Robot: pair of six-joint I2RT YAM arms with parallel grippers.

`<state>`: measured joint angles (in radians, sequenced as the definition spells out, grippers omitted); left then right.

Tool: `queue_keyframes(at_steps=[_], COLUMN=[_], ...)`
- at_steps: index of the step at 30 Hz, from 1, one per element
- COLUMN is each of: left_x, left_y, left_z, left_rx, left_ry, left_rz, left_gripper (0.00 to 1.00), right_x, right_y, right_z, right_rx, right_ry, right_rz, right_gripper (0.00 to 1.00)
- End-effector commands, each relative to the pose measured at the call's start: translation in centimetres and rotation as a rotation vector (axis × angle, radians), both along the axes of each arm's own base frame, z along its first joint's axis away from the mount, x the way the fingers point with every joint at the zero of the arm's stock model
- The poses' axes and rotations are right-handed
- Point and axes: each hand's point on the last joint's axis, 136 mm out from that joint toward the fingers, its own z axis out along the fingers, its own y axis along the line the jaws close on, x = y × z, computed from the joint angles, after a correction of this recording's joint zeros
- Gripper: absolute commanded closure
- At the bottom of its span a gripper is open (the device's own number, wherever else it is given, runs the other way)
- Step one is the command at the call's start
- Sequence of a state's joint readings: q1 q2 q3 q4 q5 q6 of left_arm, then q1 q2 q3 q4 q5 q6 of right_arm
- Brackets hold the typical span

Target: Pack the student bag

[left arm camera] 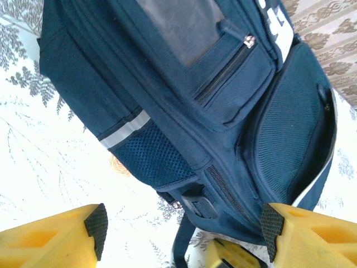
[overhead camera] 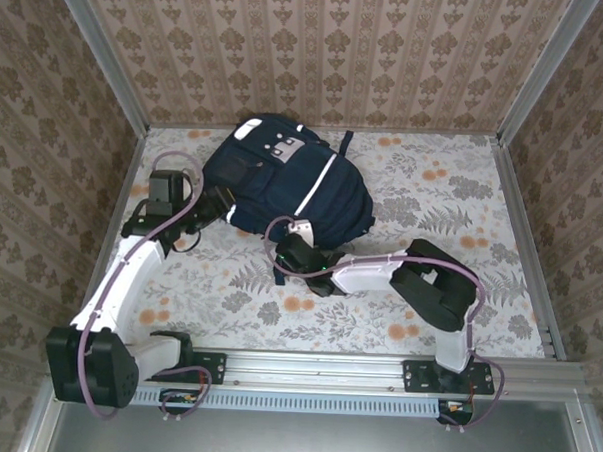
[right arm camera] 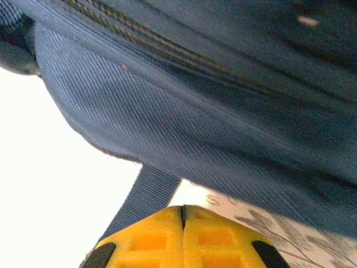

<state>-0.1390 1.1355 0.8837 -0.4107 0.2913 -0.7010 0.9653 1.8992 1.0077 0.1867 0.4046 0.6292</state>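
Bag (overhead camera: 284,175): lies flat at the far centre of the table (overhead camera: 453,203), close to the back wall. Top end points far-left, bottom end near-right. Navy fabric, rounded outline. A curved white stripe (overhead camera: 323,183) runs down the front. Grey-white patches (overhead camera: 283,145) sit near the top, and a dark loop (overhead camera: 345,138) sticks out at the far edge. It rests on a pale floral cloth.

Left wrist view, close on the bag:
- front pocket (left arm camera: 234,84) with a dark zip and metal pull (left arm camera: 249,40)
- greyish panel (left arm camera: 178,22) above the pocket
- mesh side pocket (left arm camera: 150,156) under a silver-grey band (left arm camera: 125,129)
- second mesh panel (left arm camera: 290,134), edged in white
- black buckle (left arm camera: 192,204) at the lower edge

Writing: white blocky marks (left arm camera: 281,28) at the top of the left wrist view are cut off by the frame edge and cannot be read.

Left gripper (overhead camera: 218,204): at the bag's left side, jaws spread wide, black pads (left arm camera: 97,222) well apart. The bag's lower edge lies ahead, between them. Cannot tell whether the right-hand pad touches the fabric.

Right gripper (overhead camera: 299,229): at the bag's near edge. Yellow fingers (right arm camera: 150,237) are pressed together along one thin seam. Navy webbing (right arm camera: 142,195) runs down beside one finger. Ribbed bag fabric and a zip line (right arm camera: 167,50) sit just above the tips.
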Motion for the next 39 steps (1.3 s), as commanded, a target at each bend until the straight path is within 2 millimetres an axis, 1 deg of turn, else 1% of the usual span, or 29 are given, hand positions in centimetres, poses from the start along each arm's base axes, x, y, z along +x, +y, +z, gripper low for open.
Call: queue_keyframes(at_steps=[1,2,3,4,5,6,7,8,9,10,12,14,15,17,19,20,22,23,25,27,31,33,34,35,36,37,39], left_x=[-0.4,-0.4,-0.5,-0.6,-0.7,-0.8,-0.9,-1.0,-1.1,-1.1,-1.3,-1.3,-1.3,-1.3,-1.3,-1.3,-1.3,-1.3,-1.4,-1.5,-1.8,-2.1,-2.2,-2.4,-2.6,-2.7,-3.1], left_y=[-1.1,-1.3,-1.5,-1.7,-1.7,-1.7,-1.8,-1.7,-1.5,-1.2,-1.1,-1.0,-1.1,-1.3,-1.5,-1.6,-1.6,-1.7,-1.8,-1.6,-1.6,-1.8,-1.9,-2.0,-2.1,-2.2,-2.2], left_z=[-1.3,-1.4,-1.4,-1.4,-1.3,-1.2,-1.1,-0.8,-0.6,-0.2,0.4,0.8,0.7,0.5,0.3,0.1,-0.1,-0.2,-0.4,-0.9,-2.1,-2.9,-3.1,-3.3,-3.6,-3.7,-4.1], left_rx=[-0.028,-0.026,-0.022,-0.018,-0.009,0.001,0.008,0.019,0.033,0.044,0.058,0.064,0.063,0.059,0.054,0.054,0.052,0.05,0.046,0.049,0.043,0.036,0.035,0.037,0.04,0.044,0.06], left_ry=[0.034,0.034,0.03,0.025,0.021,0.018,0.014,0.001,-0.008,-0.022,-0.059,-0.075,-0.076,-0.068,-0.059,-0.055,-0.048,-0.045,-0.036,-0.022,0.006,0.023,0.026,0.031,0.036,0.035,0.038], left_rz=[-0.03,-0.04,-0.048,-0.056,-0.063,-0.069,-0.077,-0.083,-0.082,-0.078,-0.08,-0.073,-0.075,-0.082,-0.088,-0.088,-0.087,-0.088,-0.087,-0.079,-0.067,-0.068,-0.073,-0.076,-0.078,-0.083,-0.085], left_gripper=[0.24,0.24,0.24,0.24,0.24,0.24,0.24,0.24,0.24,0.24,0.24,0.24,0.24,0.24,0.24,0.24,0.24,0.24,0.24,0.24,0.24,0.24,0.24,0.24,0.24,0.24,0.24], right_x=[1.3,1.6,1.8,2.0,2.0,1.9,1.6,1.3,1.1,0.9,1.1,1.8,2.4,3.3,4.1,4.4,4.8,5.0,5.4,5.8,6.8,7.7,8.2,8.7,9.2,9.6,10.1], right_y=[-1.2,-1.3,-1.1,-0.8,-0.5,0.1,0.4,0.5,0.0,-0.6,-3.1,-6.0,-7.5,-10.0,-12.4,-13.5,-14.9,-15.5,-15.9,-16.0,-14.8,-14.0,-14.0,-13.9,-13.8,-13.7,-13.3], right_z=[1.6,1.6,1.9,2.1,2.5,3.4,4.1,5.3,6.5,7.5,9.9,11.4,11.8,12.0,11.6,11.3,10.6,10.0,8.9,7.3,4.4,3.1,2.8,2.2,1.7,1.5,1.8], right_rx=[0.039,0.062,0.092,0.11,0.128,0.149,0.154,0.147,0.144,0.142,0.159,0.169,0.172,0.163,0.139,0.128,0.131,0.151,0.207,0.26,0.332,0.357,0.363,0.371,0.386,0.408,0.455], right_ry=[-0.063,-0.051,-0.04,-0.034,-0.028,-0.02,-0.013,-0.012,-0.02,-0.027,-0.041,-0.022,0.002,0.067,0.135,0.163,0.188,0.211,0.26,0.316,0.403,0.426,0.425,0.433,0.442,0.447,0.445], right_rz=[-0.014,-0.013,0.003,0.017,0.034,0.067,0.098,0.115,0.115,0.107,0.06,-0.013,-0.05,-0.117,-0.201,-0.233,-0.284,-0.305,-0.334,-0.356,-0.357,-0.357,-0.365,-0.377,-0.386,-0.393,-0.393], right_gripper=[1.0,1.0,0.95,0.9,0.81,0.73,0.67,0.63,0.59,0.55,0.46,0.39,0.36,0.32,0.24,0.23,0.13,0.12,0.11,0.11,0.12,0.17,0.19,0.24,0.32,0.43,0.66])
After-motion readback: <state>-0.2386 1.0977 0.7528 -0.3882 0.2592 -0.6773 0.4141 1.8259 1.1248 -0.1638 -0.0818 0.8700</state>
